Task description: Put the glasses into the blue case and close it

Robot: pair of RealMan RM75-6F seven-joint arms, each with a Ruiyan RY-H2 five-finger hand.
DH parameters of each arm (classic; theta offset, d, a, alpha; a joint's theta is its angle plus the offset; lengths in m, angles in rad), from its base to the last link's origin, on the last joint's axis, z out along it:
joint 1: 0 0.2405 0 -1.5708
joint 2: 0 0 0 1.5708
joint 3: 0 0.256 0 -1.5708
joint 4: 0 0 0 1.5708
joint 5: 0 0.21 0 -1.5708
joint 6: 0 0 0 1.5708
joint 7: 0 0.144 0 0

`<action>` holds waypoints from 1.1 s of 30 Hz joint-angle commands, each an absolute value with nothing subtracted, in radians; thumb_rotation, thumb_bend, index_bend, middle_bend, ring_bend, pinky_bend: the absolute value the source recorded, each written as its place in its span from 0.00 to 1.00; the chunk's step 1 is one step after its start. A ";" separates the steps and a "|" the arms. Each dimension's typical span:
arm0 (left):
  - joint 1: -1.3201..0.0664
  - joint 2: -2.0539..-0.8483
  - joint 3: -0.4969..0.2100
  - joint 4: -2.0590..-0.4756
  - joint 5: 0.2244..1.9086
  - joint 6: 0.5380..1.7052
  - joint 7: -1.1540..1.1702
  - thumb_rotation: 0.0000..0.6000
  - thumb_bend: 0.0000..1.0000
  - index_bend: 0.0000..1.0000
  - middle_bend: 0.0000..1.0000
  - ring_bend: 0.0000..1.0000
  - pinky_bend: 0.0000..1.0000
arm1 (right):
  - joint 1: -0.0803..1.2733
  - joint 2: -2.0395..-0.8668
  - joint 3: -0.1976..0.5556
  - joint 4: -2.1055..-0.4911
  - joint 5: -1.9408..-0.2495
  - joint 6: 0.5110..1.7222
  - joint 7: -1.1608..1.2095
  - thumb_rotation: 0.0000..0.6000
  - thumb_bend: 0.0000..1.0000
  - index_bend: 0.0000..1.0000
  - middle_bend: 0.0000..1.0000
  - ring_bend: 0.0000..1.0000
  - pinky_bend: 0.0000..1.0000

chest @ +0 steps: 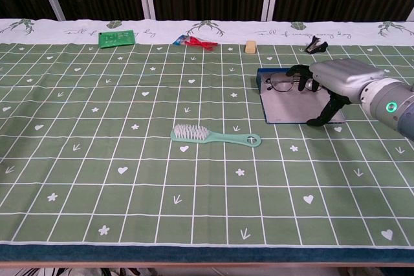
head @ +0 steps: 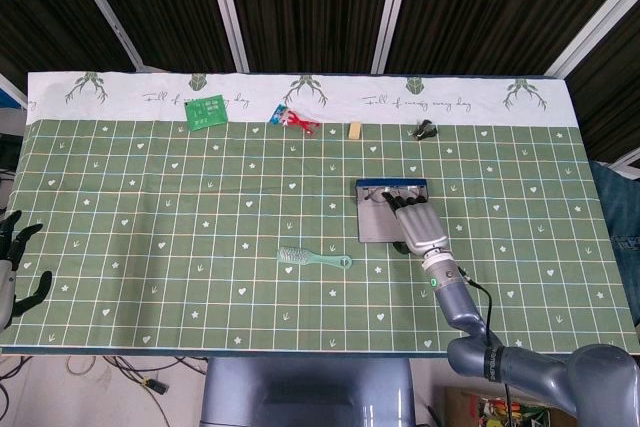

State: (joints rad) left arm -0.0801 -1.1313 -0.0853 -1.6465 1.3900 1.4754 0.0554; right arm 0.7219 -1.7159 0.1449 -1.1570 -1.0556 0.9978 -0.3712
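The right hand (chest: pixel 336 82) hangs over the open blue case (chest: pixel 294 109) at the right of the table, fingers reaching over the glasses (chest: pixel 284 83), which lie in the case's far end. The chest view shows the frames clearly; from the head view the hand (head: pixel 420 227) hides them. Only the head view catches the left hand (head: pixel 14 265), fingers spread and holding nothing, at the table's near left edge. A green brush (chest: pixel 213 136) lies left of the case
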 commanded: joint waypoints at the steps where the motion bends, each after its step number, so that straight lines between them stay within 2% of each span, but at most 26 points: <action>1: -0.080 -1.131 -0.085 -1.646 1.391 1.475 0.057 1.00 0.38 0.15 0.00 0.00 0.00 | 0.720 -1.714 0.148 -1.158 -1.056 0.994 -0.371 1.00 0.29 0.14 0.29 0.31 0.27; 23: -0.081 -1.132 -0.086 -1.645 1.391 1.476 0.056 1.00 0.38 0.15 0.00 0.00 0.00 | 0.715 -1.715 0.162 -1.146 -1.058 0.950 -0.376 1.00 0.29 0.14 0.29 0.31 0.27; 27: -0.080 -1.132 -0.086 -1.645 1.391 1.476 0.056 1.00 0.39 0.15 0.00 0.00 0.00 | 0.715 -1.718 0.166 -1.139 -1.060 0.949 -0.373 1.00 0.29 0.17 0.30 0.33 0.27; 33: -0.081 -1.132 -0.085 -1.644 1.391 1.476 0.056 1.00 0.39 0.15 0.00 0.00 0.00 | 0.712 -1.728 0.174 -1.130 -1.069 0.960 -0.365 1.00 0.39 0.25 0.32 0.36 0.27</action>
State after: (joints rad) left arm -0.0806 -1.1321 -0.0853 -1.6445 1.3914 1.4759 0.0565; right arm 0.7127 -1.7269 0.1732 -1.1303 -1.0686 0.9595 -0.3660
